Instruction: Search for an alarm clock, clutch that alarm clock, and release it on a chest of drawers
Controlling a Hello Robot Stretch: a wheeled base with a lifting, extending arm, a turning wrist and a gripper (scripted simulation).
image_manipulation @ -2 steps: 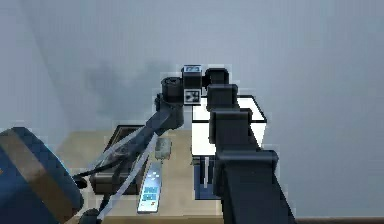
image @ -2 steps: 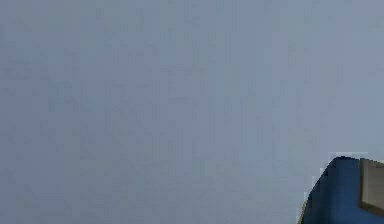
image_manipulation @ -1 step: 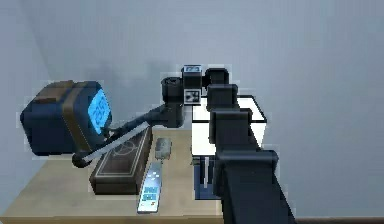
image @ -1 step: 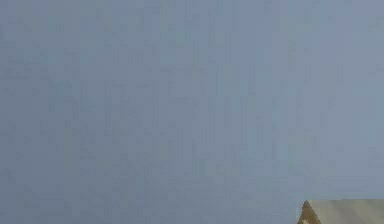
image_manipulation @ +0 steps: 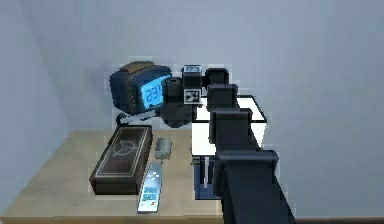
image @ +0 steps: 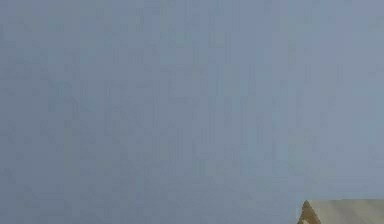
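Note:
An alarm clock (image_manipulation: 140, 90), dark blue with a lit pale-blue face, hangs in front of the wall above the wooden top's (image_manipulation: 70, 165) far edge, clear of it. The gripper (image_manipulation: 160, 110) holds the clock at its far end, and its dark body lies just right of the clock. The dark square arm (image_manipulation: 235, 150) rises from the bottom edge of the arm side view to two white marked squares (image_manipulation: 192, 78) beside the clock.
On the wooden top lie a long dark brown box (image_manipulation: 123, 162), a small grey thing (image_manipulation: 163, 150) and a white-and-blue remote (image_manipulation: 152, 188). A white box-shaped thing (image_manipulation: 203, 138) stands behind the arm. A wooden corner (image: 340, 212) shows at the forward view's bottom right, below a bare grey-blue wall (image: 180, 100).

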